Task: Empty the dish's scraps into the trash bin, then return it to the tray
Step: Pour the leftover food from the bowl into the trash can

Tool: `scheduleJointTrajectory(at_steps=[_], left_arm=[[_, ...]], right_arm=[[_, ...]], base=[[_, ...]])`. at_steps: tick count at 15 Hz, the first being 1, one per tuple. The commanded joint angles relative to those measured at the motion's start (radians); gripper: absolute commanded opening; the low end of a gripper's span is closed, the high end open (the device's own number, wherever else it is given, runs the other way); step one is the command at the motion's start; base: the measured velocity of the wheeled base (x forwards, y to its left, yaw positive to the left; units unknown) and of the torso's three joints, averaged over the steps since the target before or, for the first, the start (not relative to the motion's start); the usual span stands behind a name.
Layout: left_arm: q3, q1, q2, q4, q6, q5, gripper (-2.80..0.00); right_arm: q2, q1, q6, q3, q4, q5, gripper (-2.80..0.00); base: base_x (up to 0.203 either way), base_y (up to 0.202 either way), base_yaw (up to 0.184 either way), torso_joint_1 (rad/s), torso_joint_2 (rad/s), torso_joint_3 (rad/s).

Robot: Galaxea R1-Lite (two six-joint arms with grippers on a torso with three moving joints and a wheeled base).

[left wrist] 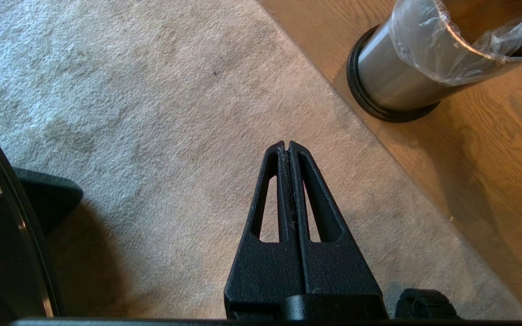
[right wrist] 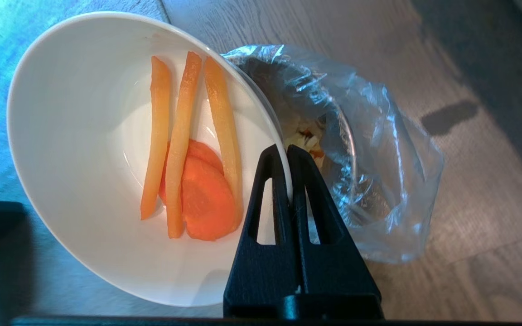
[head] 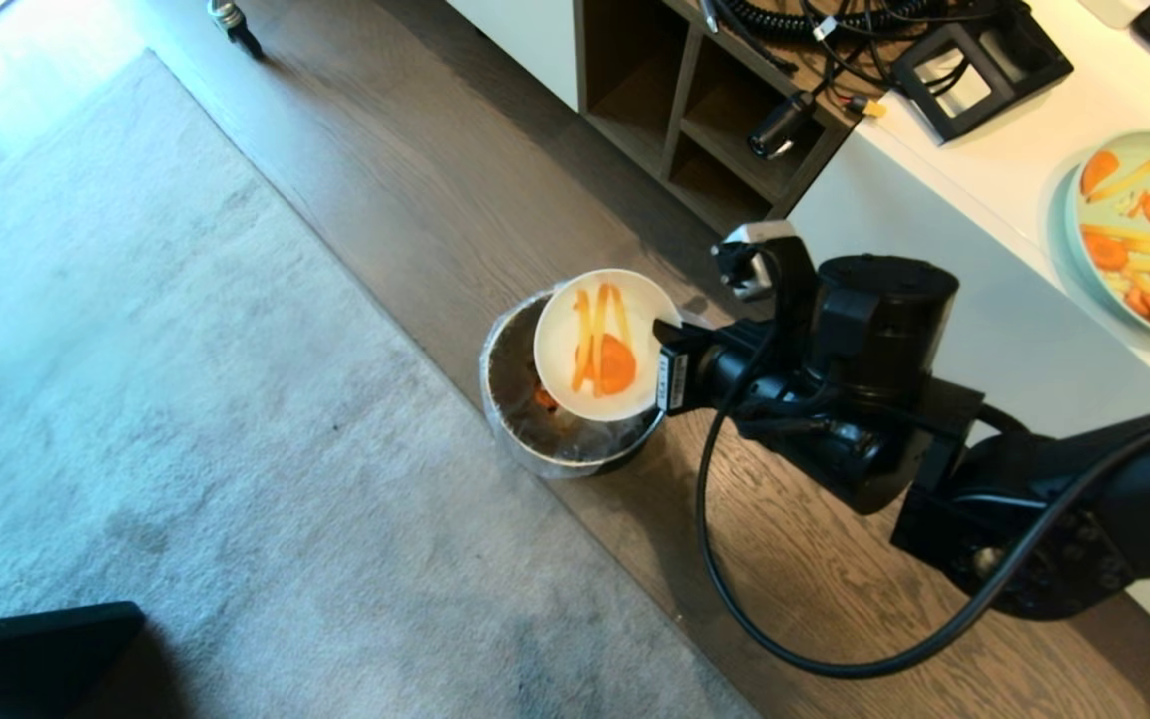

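The right gripper [right wrist: 287,151], clamped on the rim of the white bowl [head: 600,345], holds it about level above the silver trash bin [head: 565,444], carrot slices and strips [right wrist: 188,181] lying inside. The left gripper [left wrist: 287,146], fingers together, hangs over the carpet [left wrist: 152,113] near the bin.

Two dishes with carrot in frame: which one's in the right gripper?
The round deep white bowl, pinched at its rim by the right gripper over the silver trash bin. The flat blue-green plate sits untouched on the white counter.
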Motion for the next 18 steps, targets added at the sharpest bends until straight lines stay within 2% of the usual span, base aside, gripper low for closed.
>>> scheduleJointTrajectory(at_steps=[1,7,12,18], left_arm=[[0.001,0.000,0.000,0.000,-0.001,0.000,-2.80],[0.000,0.000,0.000,0.000,-0.001,0.000,-2.80],[0.000,0.000,0.000,0.000,-0.001,0.000,-2.80],[-0.001,0.000,0.000,0.000,-0.001,0.000,-2.80]], right_arm=[[0.073,0.000,-0.141,0.030,-0.126,0.000,-2.80],[0.096,-0.014,-0.307,0.018,-0.159,-0.003,-2.80],[0.129,-0.046,-0.489,-0.024,-0.230,-0.001,-2.80],[0.154,-0.059,-0.748,-0.087,-0.277,-0.004,-2.80]], base=[[0.000,0.000,0.000,0.000,0.00,0.000],[0.000,0.000,0.000,0.000,0.00,0.000],[0.000,0.000,0.000,0.000,0.00,0.000],[0.000,0.000,0.000,0.000,0.00,0.000]])
